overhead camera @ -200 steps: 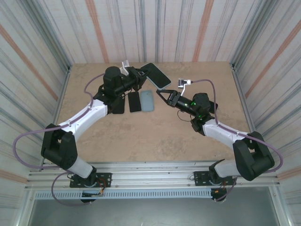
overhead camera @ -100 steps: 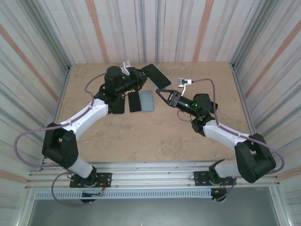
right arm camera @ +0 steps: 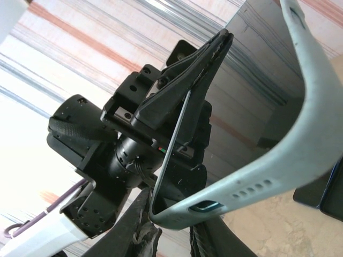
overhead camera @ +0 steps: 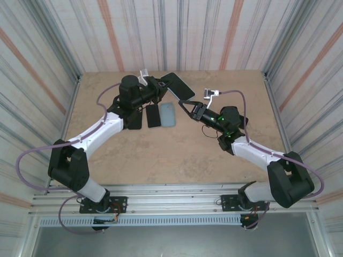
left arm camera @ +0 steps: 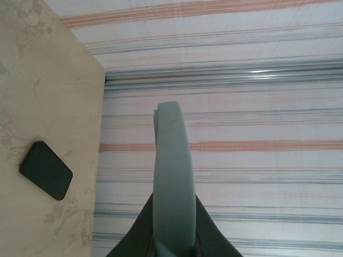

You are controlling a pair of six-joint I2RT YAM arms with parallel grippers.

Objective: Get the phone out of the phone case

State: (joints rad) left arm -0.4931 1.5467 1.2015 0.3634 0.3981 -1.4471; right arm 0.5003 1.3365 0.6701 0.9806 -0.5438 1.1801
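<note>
**Cased phone held in the air between both grippers**

The phone [overhead camera: 179, 85], sitting in its pale case [right arm camera: 300, 134], is off the table [overhead camera: 161, 155] over the far middle. Seen from above, its long axis runs on a slant from far-left to near-right, dark screen upward. The near-right end points at the right gripper [overhead camera: 185, 106].

The left gripper [overhead camera: 161, 85] is clamped on the far-left end. In its wrist view the case stands edge-on, rising straight out from between the fingers [left arm camera: 134, 238].

The right gripper meets the opposite end. Its fingers [right arm camera: 140, 220] stand apart and straddle the corner beside the port and speaker holes. One finger looks to touch the case; whether the other does cannot be told.

Counted: one cased phone aloft and three slabs flat on the table just below it, side by side. These are a dark one [overhead camera: 134, 120] partly under the left arm, a black phone [overhead camera: 153, 115] and a pale blue one [overhead camera: 168, 114].
</note>
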